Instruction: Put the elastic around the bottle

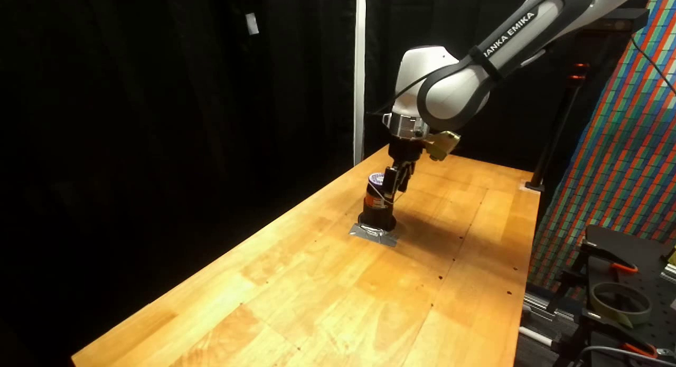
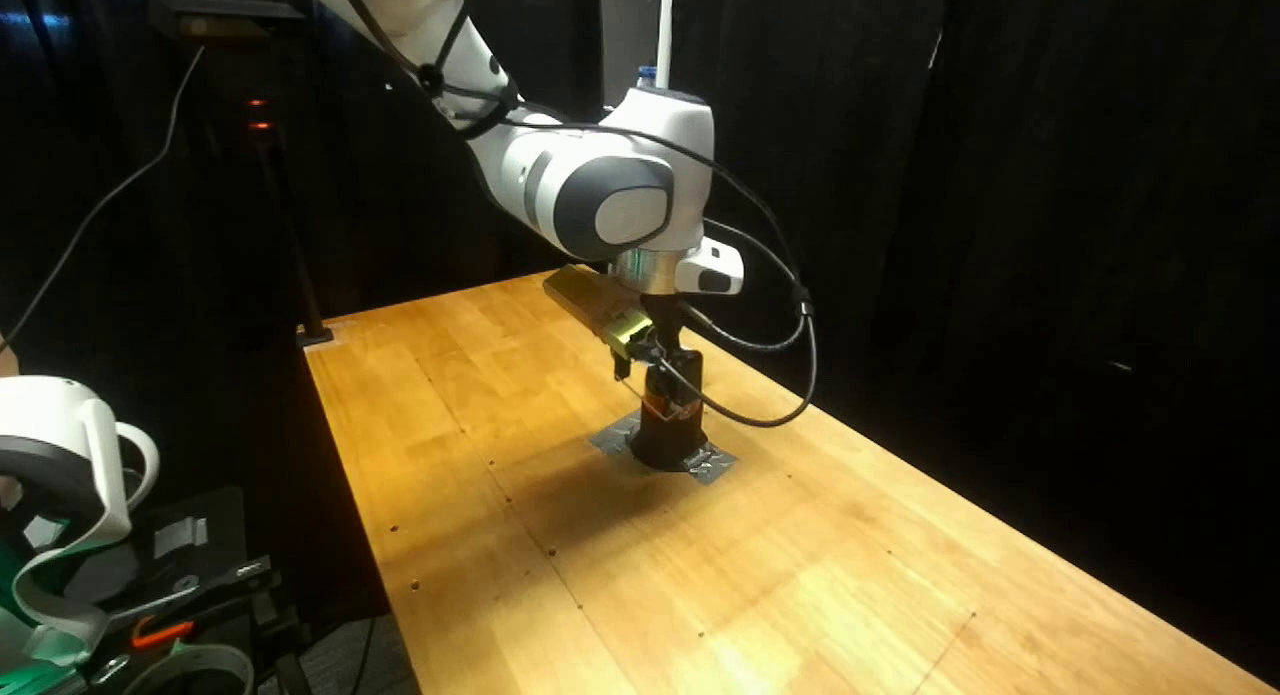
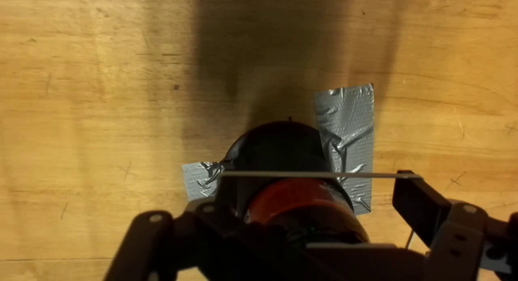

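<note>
Bottle (image 1: pixel 374 200) upright on the counter (image 1: pixel 359 303), dark, with an orange-red label and, in an exterior view, a pale patterned top. At its foot a wider black base (image 3: pixel 279 147), with 2 strips of grey tape (image 3: pixel 351 123) at the edge, stuck to the wood. Jaws well apart in the wrist view, with elastic (image 3: pixel 307 174) stretched taut between the tips, aslant across the bottle in both exterior views; cannot tell whether looped all the way round. Upper bottle partly hidden by the jaws in both exterior views; cannot tell whether touching. Above, white arm (image 2: pixel 512 165), and near it a hanging loop of black cable (image 2: pixel 812 365). Off beside the counter in an exterior view, roll (image 1: pixel 638 317) on a dark side table (image 1: pixel 623 240).
</note>
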